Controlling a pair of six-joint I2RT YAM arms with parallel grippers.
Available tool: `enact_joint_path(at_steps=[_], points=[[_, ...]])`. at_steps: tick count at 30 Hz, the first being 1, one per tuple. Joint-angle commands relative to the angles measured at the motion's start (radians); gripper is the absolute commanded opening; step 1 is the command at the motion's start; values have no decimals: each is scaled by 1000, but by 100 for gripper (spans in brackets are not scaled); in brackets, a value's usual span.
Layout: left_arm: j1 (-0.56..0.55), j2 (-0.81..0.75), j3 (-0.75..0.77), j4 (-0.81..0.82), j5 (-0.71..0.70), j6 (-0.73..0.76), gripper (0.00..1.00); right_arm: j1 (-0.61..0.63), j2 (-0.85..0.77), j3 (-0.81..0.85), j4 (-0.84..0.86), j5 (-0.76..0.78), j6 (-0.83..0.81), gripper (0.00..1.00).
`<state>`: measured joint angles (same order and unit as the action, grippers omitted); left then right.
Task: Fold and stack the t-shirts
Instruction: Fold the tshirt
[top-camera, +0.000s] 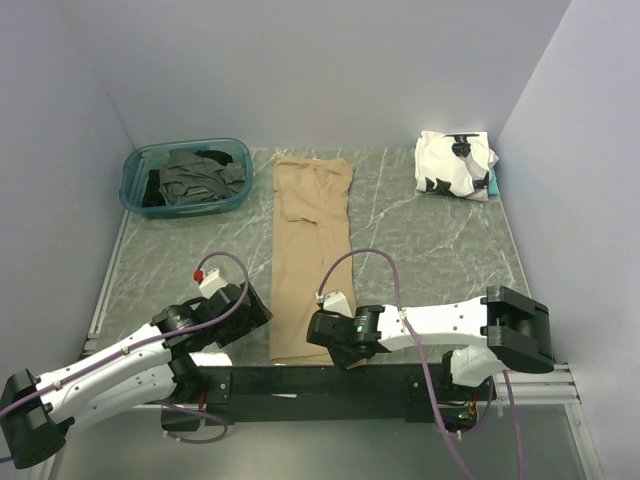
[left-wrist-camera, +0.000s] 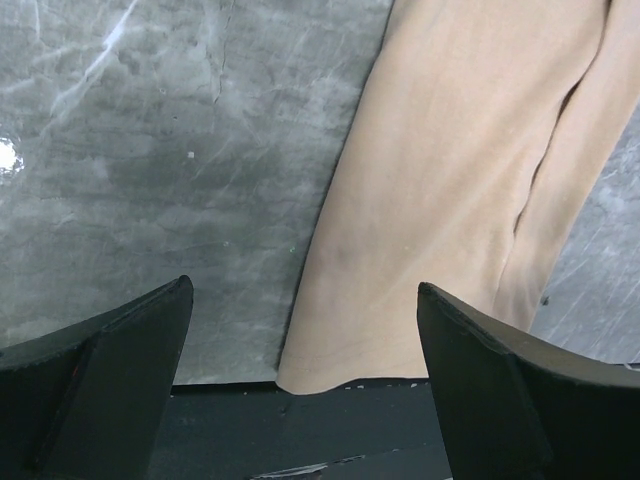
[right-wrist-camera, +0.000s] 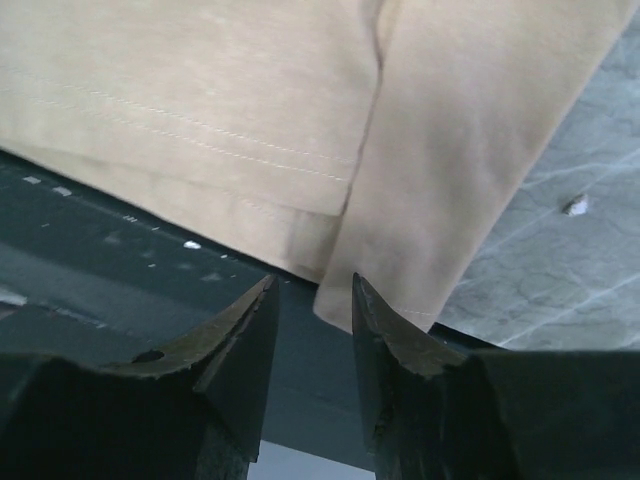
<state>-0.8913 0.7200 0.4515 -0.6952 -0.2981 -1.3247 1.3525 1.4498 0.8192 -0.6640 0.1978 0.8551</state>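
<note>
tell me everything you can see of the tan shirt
The tan shirt is plain, soft, matte cloth with a double-stitched hem. It lies flat on the table, folded lengthwise into a long narrow band running from far to near, with a few creases. Its near hem reaches the black rail at the table's edge. The right fingers flank its near right corner; whether they pinch it is unclear. The open left fingers are by its near left corner, not gripping it.

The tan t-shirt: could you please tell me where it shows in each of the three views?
Top external: tan t-shirt, a long strip down the middle of the table.
Left wrist: t-shirt upper right, reaching bottom centre.
Right wrist: t-shirt across the top, above the right pincer.
Shared landmark: the black rail at the shirt's near hem.
</note>
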Motion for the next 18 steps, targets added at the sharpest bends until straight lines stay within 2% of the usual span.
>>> enact_joint_path(at_steps=[1, 5, 8, 9, 11, 12, 14, 18], points=[[3, 10, -8, 33, 19, -4, 100, 5, 14, 29, -34, 51, 42, 42], [5, 25, -2, 29, 14, -5, 99, 4, 35, 5, -28, 35, 45, 41], [5, 33, 1, 33, 16, -5, 100, 4, 46, -5, -8, 23, 44, 36], [5, 36, 1, 34, 17, -5, 99, 4, 44, -3, -8, 22, 45, 31], [5, 41, 1, 36, 16, -4, 99, 4, 41, 1, -20, 28, 47, 28], [5, 42, 4, 36, 14, -5, 99, 4, 37, 1, -23, 31, 45, 21], [3, 50, 7, 37, 11, -4, 99, 4, 21, -2, -32, 34, 44, 17], [5, 65, 12, 42, 8, 2, 99, 4, -2, -3, -51, 46, 48, 0]])
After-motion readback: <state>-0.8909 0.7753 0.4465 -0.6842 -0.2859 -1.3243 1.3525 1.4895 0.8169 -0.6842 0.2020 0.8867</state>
